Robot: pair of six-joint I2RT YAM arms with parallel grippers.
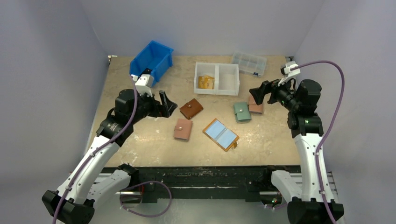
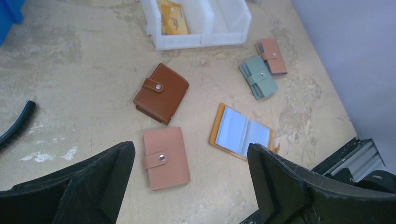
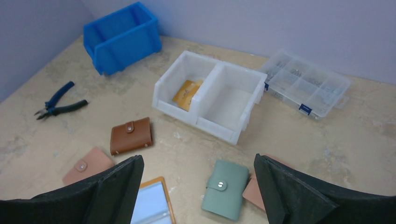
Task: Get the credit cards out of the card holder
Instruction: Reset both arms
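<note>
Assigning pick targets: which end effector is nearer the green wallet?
Right. The right end effector is just up-right of the green wallet in the top view; the left end effector is left of the brown wallet, much farther.

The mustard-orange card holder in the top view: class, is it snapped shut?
No, the card holder lies spread open flat, its bluish inside facing up.

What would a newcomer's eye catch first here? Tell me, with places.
The mustard-orange card holder lies open mid-table, clear sleeves up, among four closed wallets. Orange-yellow credit cards sit in the left compartment of the white bin behind it. The left claw and right claw hang open on either side.
</note>
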